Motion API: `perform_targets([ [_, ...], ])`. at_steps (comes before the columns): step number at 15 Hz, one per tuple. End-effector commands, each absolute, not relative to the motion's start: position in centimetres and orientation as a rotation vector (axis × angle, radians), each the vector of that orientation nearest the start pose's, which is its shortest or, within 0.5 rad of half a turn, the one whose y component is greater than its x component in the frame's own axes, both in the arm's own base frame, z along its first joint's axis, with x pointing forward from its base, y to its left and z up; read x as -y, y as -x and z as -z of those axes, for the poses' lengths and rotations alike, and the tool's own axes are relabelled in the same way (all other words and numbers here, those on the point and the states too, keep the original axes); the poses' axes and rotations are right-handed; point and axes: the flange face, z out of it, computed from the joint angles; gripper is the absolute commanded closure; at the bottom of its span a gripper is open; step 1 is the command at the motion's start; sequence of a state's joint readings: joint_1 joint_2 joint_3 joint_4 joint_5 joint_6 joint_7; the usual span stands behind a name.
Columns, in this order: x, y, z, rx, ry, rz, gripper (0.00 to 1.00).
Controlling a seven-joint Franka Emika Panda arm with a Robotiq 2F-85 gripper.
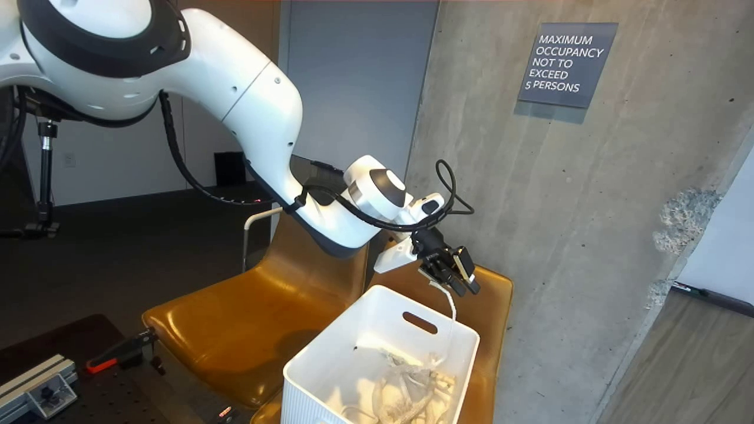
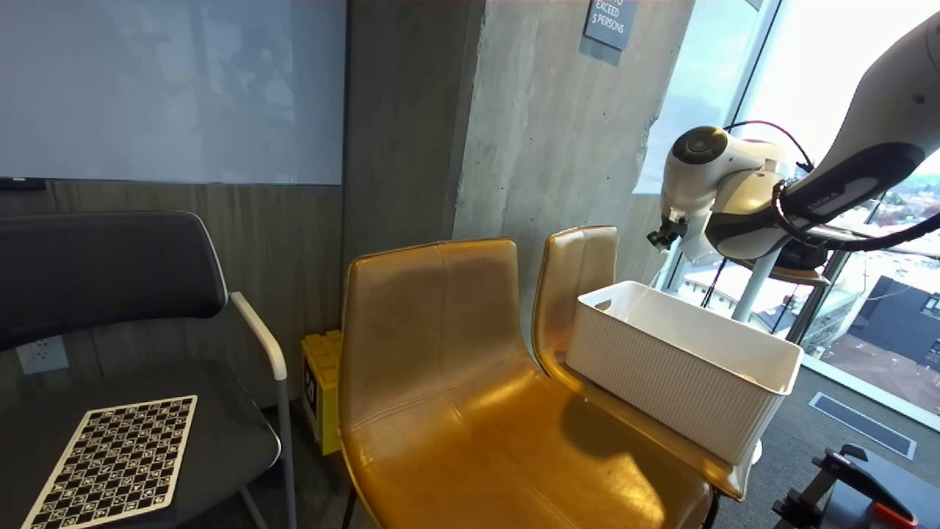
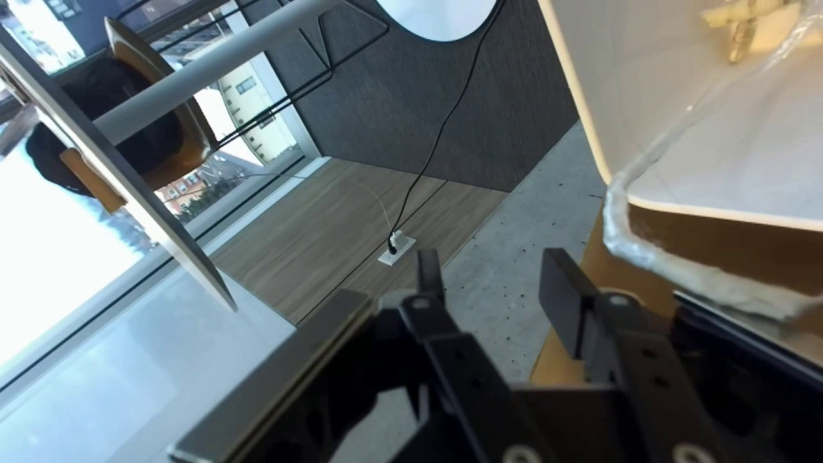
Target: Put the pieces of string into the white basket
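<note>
The pieces of string point(image 1: 409, 386) lay in the white basket point(image 1: 389, 312), toward seven o'clock from the hand point(image 1: 466, 287) in an exterior view, though one strand point(image 3: 675, 267) crossed the rim point(image 3: 573, 83) to the hand's outer side, its fingertips point(image 3: 566, 292) partway apart with nothing between.

One exterior view sees the white basket point(image 2: 661, 378) from above, the other more from the side; the wrist view looks out close along the hand point(image 3: 492, 281).
</note>
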State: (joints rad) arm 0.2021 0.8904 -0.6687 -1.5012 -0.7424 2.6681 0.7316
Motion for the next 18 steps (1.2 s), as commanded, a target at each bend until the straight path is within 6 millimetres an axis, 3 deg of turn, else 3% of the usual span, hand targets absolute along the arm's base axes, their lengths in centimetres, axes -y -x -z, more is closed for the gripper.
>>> perform_targets([
  [1, 21.32, -71.22, -25.1, 0.264, -2.239, -0.51, 0.88],
  [3, 21.16, -71.24, -24.95, 0.259, -2.246, -0.506, 1.0],
  [10, 20.97, -71.21, -24.47, 0.24, -2.26, -0.492, 1.0],
  [11, 20.94, -71.2, -24.4, 0.239, -2.261, -0.492, 0.74],
  [12, 20.92, -71.19, -24.38, 0.239, -2.263, -0.493, 0.73],
  [18, 20.73, -71.36, -24.47, 0.233, -2.265, -0.49, 0.3],
])
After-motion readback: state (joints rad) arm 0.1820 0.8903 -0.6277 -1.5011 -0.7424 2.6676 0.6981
